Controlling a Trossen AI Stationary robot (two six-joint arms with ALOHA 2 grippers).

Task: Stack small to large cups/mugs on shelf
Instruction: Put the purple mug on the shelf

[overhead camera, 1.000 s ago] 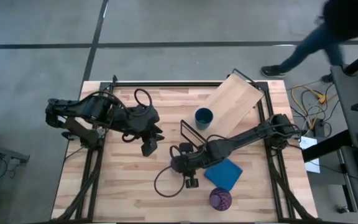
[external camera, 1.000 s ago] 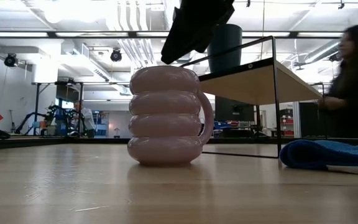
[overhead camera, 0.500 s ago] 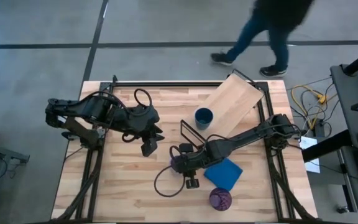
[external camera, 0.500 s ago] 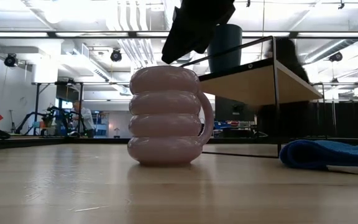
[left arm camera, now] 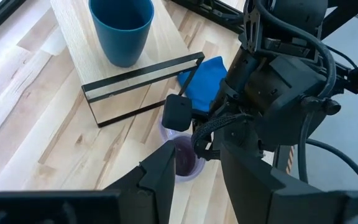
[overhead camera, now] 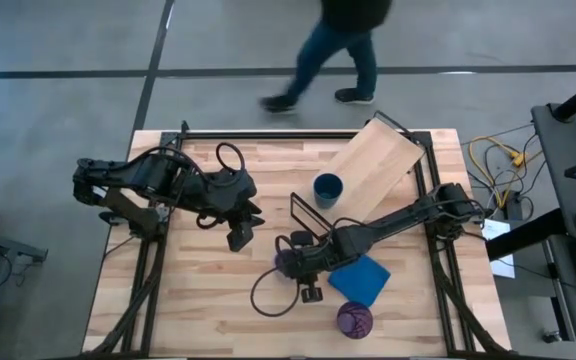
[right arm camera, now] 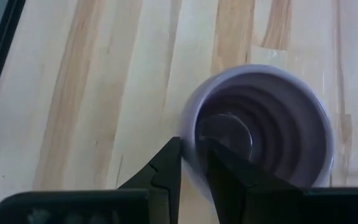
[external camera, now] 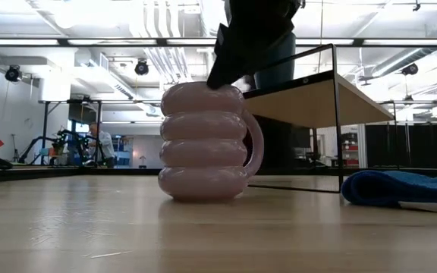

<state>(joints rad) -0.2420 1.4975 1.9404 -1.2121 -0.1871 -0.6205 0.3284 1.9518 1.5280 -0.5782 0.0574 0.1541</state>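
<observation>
lavender mug [external camera: 205,142] — upright, ribbed | blue cup [overhead camera: 327,188] — upright on shelf [overhead camera: 373,171] | purple tumbler [overhead camera: 354,320] — table's near edge

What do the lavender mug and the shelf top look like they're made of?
The lavender mug looks like glazed ceramic: smooth, opaque stacked rings with a soft sheen, though matte plastic can't be ruled out. The shelf top looks like light unfinished wood with visible grain, on a thin black wire frame.

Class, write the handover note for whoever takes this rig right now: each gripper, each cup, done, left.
Right gripper: fingers straddle the lavender mug rim, one inside, one outside; mug sits on the table.
Left gripper: waits open over the table's left-middle, holding nothing.
Blue cup: already on the shelf.
Purple tumbler: on the table near the front edge, beside the blue cloth.
Left: mug, then tumbler, onto the shelf.
</observation>
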